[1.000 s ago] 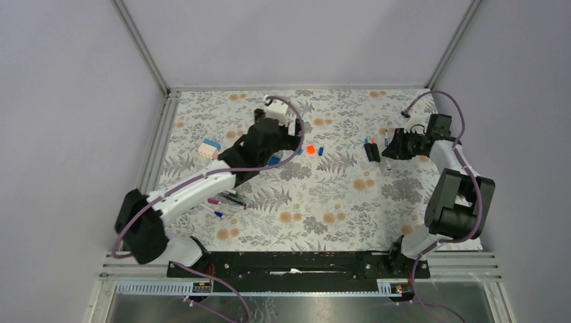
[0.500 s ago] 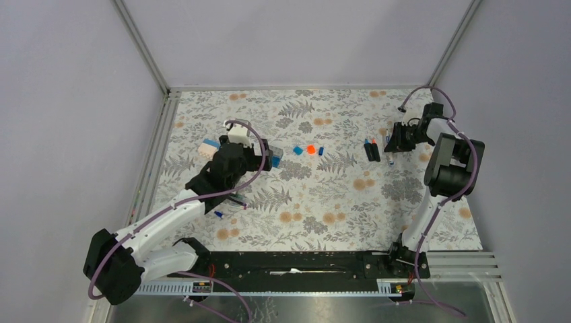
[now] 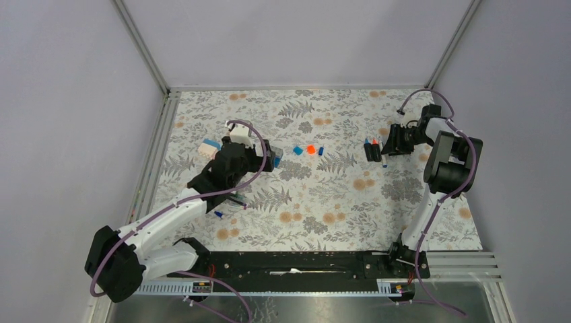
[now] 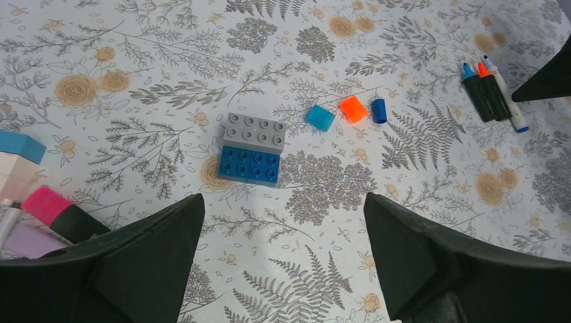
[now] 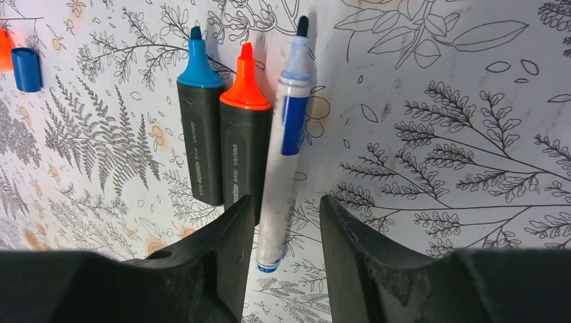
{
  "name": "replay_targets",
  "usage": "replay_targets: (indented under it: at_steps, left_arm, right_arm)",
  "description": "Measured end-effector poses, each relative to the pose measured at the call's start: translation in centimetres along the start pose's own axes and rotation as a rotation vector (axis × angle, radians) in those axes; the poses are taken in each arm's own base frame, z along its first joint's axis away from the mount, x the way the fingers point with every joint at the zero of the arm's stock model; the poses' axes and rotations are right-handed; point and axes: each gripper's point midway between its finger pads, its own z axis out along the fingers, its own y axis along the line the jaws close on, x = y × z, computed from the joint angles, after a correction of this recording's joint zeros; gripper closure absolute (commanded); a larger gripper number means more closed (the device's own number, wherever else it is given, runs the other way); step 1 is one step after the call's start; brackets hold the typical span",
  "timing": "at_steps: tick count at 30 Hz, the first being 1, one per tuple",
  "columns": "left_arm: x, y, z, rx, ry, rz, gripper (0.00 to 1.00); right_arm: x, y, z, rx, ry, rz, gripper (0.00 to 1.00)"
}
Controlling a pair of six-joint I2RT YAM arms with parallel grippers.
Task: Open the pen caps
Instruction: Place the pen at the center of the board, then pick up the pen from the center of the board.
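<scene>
Three loose pen caps lie mid-table: light blue (image 4: 321,117), orange (image 4: 353,108) and dark blue (image 4: 379,110), also in the top view (image 3: 310,149). My left gripper (image 4: 283,256) is open and empty, hovering short of them near the blue-and-grey block (image 4: 252,148). Two uncapped dark highlighters, blue-tipped (image 5: 198,134) and orange-tipped (image 5: 244,134), lie beside an uncapped white pen (image 5: 283,155). My right gripper (image 5: 286,249) is open, its jaws standing either side of the white pen's rear end without pinching it. A pink-capped highlighter (image 4: 50,205) lies at the left.
Several thin pens (image 3: 227,199) lie under my left arm. A white-and-blue block (image 3: 210,147) sits at the left by the metal rail (image 3: 156,148). The dark blue cap also shows at the right wrist view's left edge (image 5: 25,68).
My left arm has drawn back toward the near left, away from the caps. My right gripper has come down over the uncapped pens.
</scene>
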Motion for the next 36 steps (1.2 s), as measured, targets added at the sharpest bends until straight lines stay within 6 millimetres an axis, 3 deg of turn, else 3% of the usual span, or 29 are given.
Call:
replay_targets:
  at_steps: [16,36]
  left_arm:
    - [-2.3,0.2,-0.2,0.066,-0.046,-0.14,0.01]
    - [-2.1,0.1,-0.3,0.096,-0.03,-0.179,0.01]
  right_arm:
    - [0.3,0.3,-0.1,-0.006,-0.002,0.002,0.48]
    - [0.2,0.4,-0.3,-0.001,-0.007,-0.002,0.43]
